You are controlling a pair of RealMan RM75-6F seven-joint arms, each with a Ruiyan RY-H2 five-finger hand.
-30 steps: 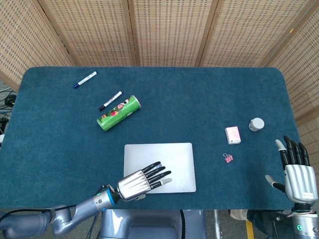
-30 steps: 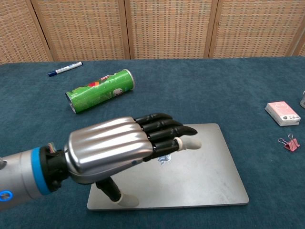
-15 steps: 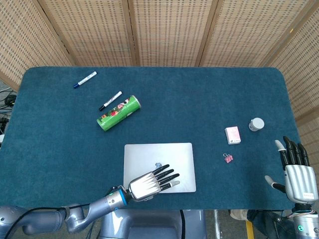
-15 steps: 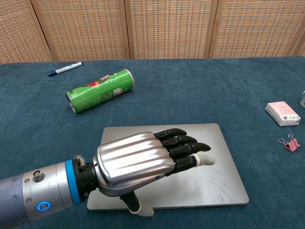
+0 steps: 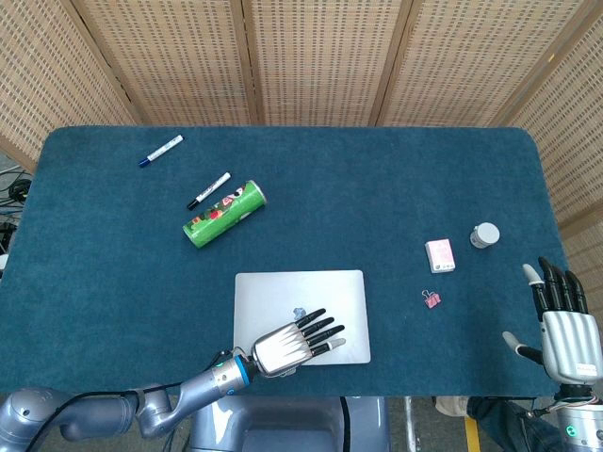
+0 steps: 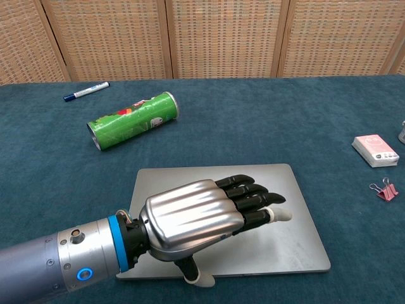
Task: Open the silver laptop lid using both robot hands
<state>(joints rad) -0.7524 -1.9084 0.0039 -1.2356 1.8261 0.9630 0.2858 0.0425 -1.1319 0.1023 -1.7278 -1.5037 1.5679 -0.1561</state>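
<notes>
Sliding rightward along the near edge over the last second, the left hand (image 5: 290,345) in the head view now lies over the closed laptop (image 5: 301,299), fingers spread flat and gripping nothing. The right hand (image 5: 562,325) waits well apart at the table's (image 5: 377,207) right edge, fingers apart. A can (image 5: 224,215), two markers (image 5: 207,190), a card box (image 5: 440,255) and a clip (image 5: 431,299) lie clear of the lid.

From the chest view, the left hand (image 6: 202,212) covers the laptop (image 6: 288,215), thumb at its front lip, probably seeking purchase; the lid is still shut.
</notes>
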